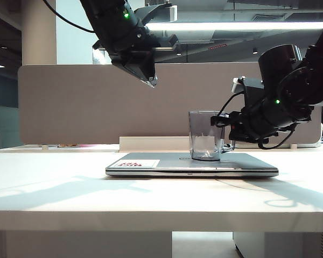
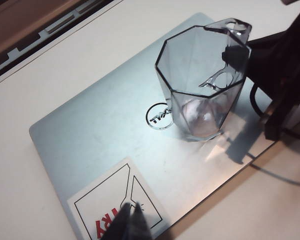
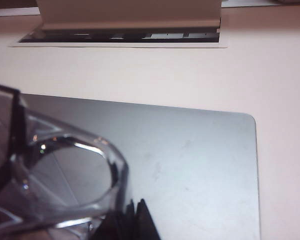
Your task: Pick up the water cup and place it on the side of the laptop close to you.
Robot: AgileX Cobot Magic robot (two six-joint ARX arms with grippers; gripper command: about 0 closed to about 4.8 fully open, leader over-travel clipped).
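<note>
The water cup (image 1: pixel 205 137), a clear grey-tinted faceted mug, stands upright on the lid of the shut silver laptop (image 1: pixel 167 164), right of its middle. My right gripper (image 1: pixel 219 121) reaches in level from the right to the cup's handle. In the right wrist view its tips (image 3: pixel 136 205) are nearly together against the handle of the cup (image 3: pixel 65 170), over the laptop lid (image 3: pixel 200 160). In the left wrist view a black finger (image 2: pixel 230 55) lies on the handle of the cup (image 2: pixel 200 90). My left gripper (image 2: pixel 130 207) hangs shut and empty high over the laptop (image 2: pixel 100 125).
A white sticker (image 1: pixel 133 163) with red print marks the lid's left front corner. The laptop lies on a white table (image 1: pixel 54 188). Behind it run a low raised strip (image 1: pixel 151 143) and a grey divider panel (image 1: pixel 97 102). The right arm's cable (image 2: pixel 285 175) trails beside the laptop.
</note>
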